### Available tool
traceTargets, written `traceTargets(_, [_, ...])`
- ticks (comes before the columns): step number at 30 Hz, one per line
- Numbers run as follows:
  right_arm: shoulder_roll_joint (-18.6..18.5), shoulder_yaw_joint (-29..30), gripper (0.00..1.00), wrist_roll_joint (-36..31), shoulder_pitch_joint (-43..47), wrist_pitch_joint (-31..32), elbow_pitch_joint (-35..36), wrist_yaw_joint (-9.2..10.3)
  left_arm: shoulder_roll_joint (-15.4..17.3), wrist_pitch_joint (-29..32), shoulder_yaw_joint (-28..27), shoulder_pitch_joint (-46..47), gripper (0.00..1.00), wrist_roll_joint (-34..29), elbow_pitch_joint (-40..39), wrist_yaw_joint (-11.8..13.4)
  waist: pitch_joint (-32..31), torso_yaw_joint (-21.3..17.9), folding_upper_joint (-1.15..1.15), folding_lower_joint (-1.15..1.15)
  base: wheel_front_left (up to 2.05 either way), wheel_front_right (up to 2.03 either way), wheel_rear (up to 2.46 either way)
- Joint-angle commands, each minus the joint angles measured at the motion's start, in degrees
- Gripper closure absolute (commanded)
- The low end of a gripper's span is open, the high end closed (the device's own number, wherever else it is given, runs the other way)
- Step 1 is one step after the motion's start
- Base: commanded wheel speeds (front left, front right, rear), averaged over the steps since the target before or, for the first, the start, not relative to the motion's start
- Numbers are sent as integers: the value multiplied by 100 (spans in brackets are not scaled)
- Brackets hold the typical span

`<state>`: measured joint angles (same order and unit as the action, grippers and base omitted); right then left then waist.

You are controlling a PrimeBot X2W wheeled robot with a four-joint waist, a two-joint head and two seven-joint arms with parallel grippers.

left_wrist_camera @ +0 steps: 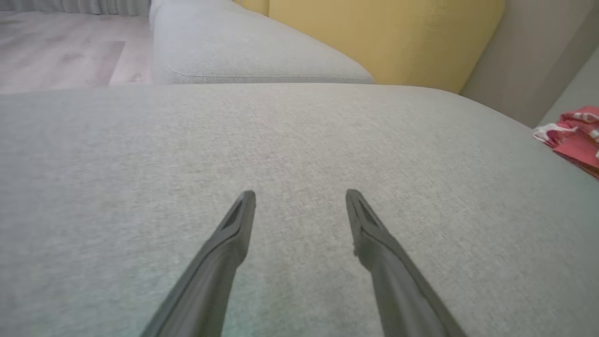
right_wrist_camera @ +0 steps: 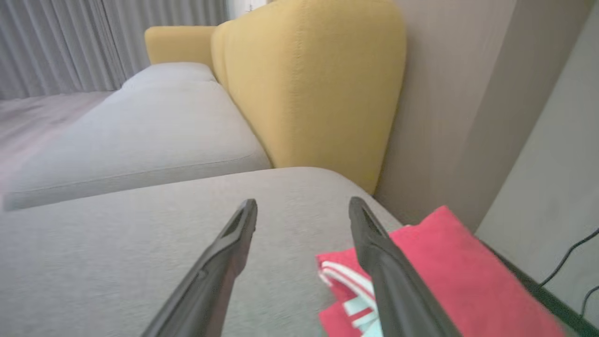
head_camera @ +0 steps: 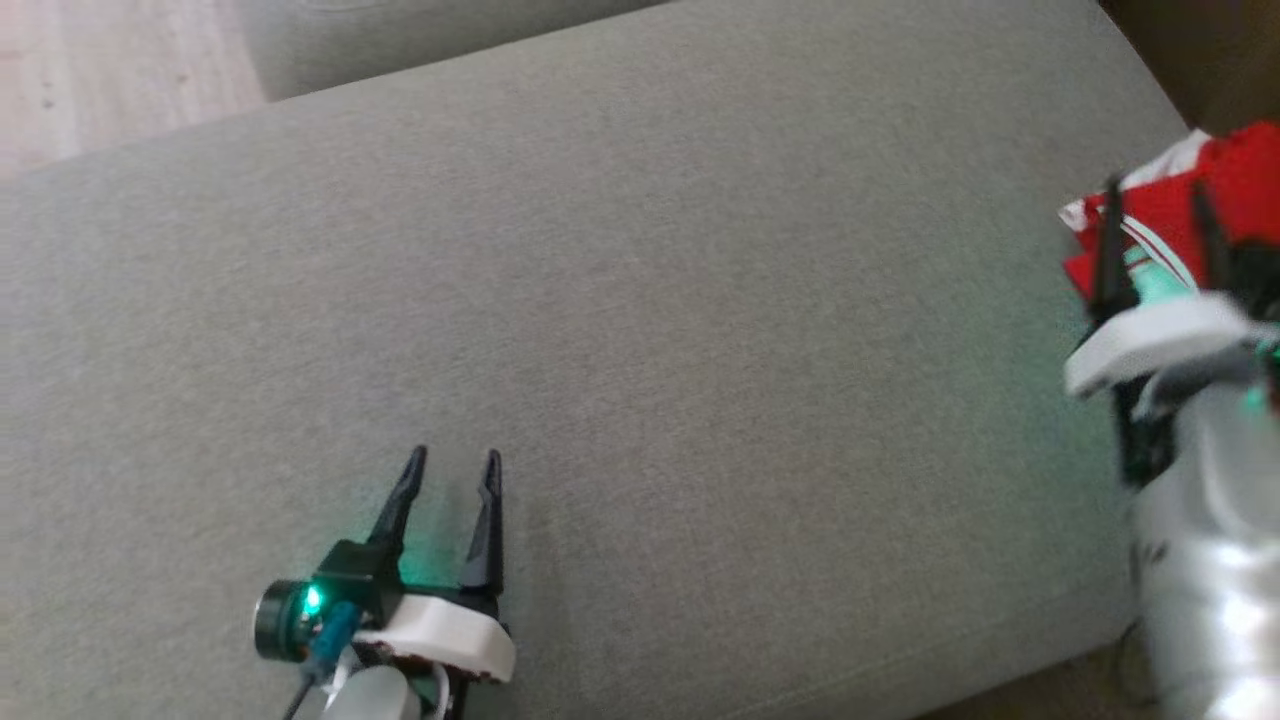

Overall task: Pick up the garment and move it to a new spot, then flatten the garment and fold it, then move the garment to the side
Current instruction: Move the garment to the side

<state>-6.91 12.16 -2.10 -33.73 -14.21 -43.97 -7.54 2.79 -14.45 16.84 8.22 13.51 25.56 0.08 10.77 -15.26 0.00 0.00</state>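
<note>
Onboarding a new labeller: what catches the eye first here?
The red fabric garment with white stripes, at the right edge of the grey sofa cushion, pops first. The right end effector is open just over it; the left end effector is open at lower left. A mustard-yellow upholstered backrest stands behind.

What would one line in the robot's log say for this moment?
left hand: open, empty, over grey cushion | right hand: open, at red garment, not gripping | garment: on cushion's right edge
</note>
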Motion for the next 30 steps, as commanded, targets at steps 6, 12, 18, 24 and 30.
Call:
traceTargets(6, [270, -698, 0, 567, 1030, -79, 1107, 5, 9, -55, -394, -30, 0, -81, -276, 221, -212, 402, 0, 0, 0, 0, 0])
traceTargets(12, [380, -1089, 0, 895, 1741, -79, 1474, 5, 9, -55, -622, -233, 0, -29, -438, 307, -393, 798, 0, 0, 0, 0, 0])
traceTargets(18, [399, -1455, 0, 964, 2026, -79, 1539, 5, 9, -55, -779, -380, 0, 38, -557, 312, -541, 1173, 0, 0, 0, 0, 0])
traceTargets(24, [401, -1661, 0, 1098, 2142, -79, 1549, 5, 9, -55, -833, -527, 0, 22, -643, 332, -686, 1447, 0, 0, 0, 0, 0])
traceTargets(30, [402, -1748, 0, 1185, 2239, -79, 1498, 5, 9, -55, -919, -632, 0, 64, -657, 251, -840, 1537, 0, 0, 0, 0, 0])
